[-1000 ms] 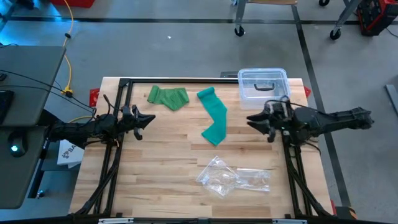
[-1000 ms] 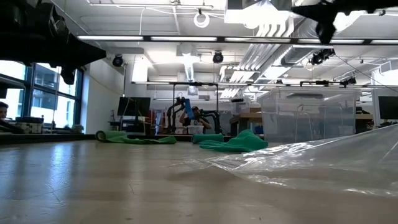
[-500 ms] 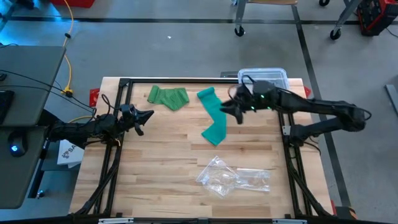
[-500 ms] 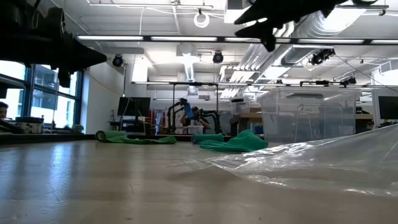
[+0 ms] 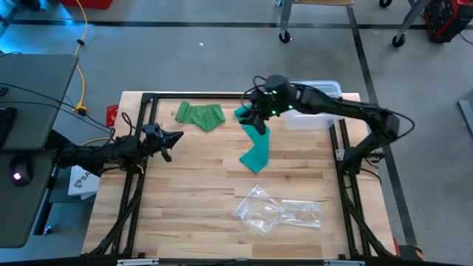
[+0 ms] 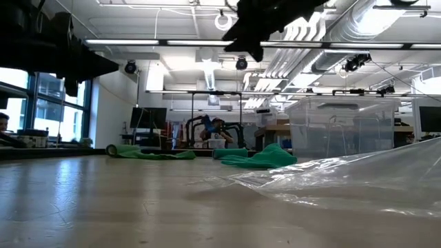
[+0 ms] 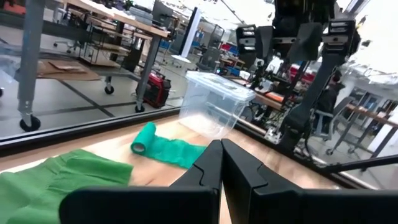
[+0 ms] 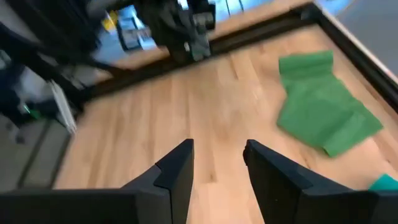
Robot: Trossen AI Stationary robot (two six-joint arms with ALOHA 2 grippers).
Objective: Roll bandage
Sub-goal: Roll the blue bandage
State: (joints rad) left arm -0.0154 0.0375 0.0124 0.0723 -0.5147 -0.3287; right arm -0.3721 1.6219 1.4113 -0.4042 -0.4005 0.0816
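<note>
open right tool (image 5: 253,116) above crumpled teal bandage (image 5: 256,140).

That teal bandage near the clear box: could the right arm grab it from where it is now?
Probably yes. The right gripper hangs open well above the teal bandage, at its rolled end, and nothing lies between them; the clear box sits off to the side.

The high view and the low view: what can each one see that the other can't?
Only the high view fully shows the left gripper, shut at the table's left edge, and the right gripper, open above the teal bandage. Only the low view shows the room's ceiling lights and windows. Both show the green cloth, the clear box and the plastic bag.
</note>
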